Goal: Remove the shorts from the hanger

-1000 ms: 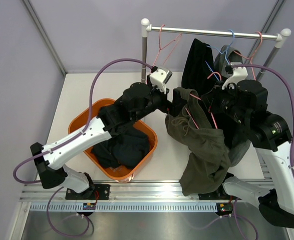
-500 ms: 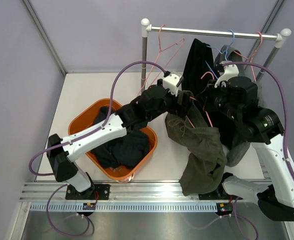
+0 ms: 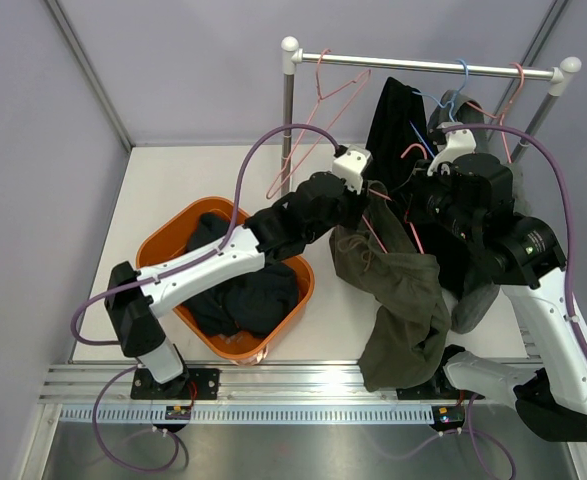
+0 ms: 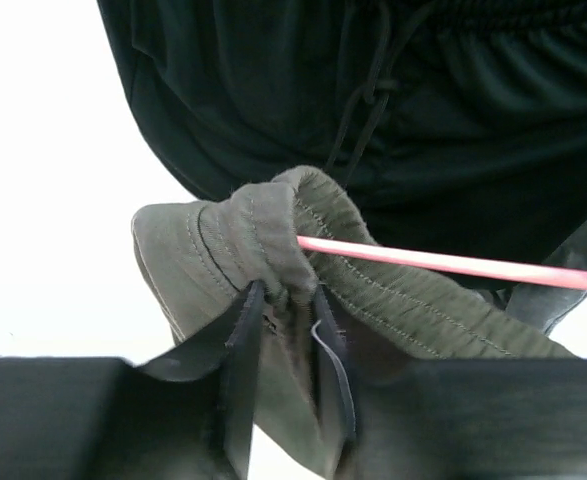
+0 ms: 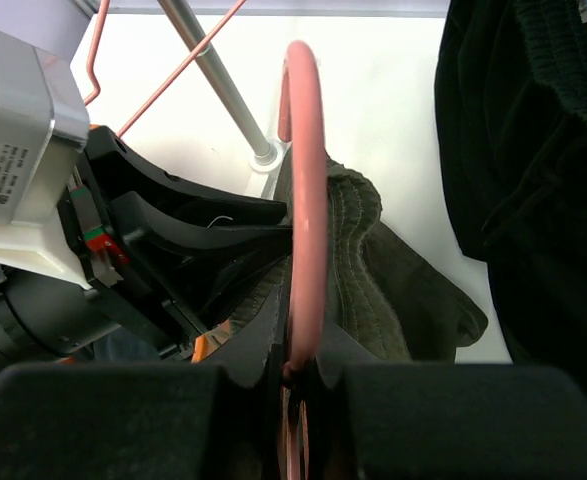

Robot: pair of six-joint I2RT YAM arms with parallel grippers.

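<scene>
Dark olive shorts hang from a pink hanger held in the air in front of the rack. My left gripper is shut on a bunched fold of the olive waistband, just beside the pink hanger wire. In the top view this gripper sits at the upper left corner of the shorts. My right gripper is shut on the pink hanger's hook, with the olive shorts draped right behind it. Its fingertips are hidden in the top view.
An orange basket holding dark shorts stands on the table below my left arm. The clothes rack at the back carries black shorts, an empty pink hanger and a blue hanger.
My left arm reached right to the olive waistband, and its jaws closed on the cloth. The right arm shifted slightly, still holding the hanger.
</scene>
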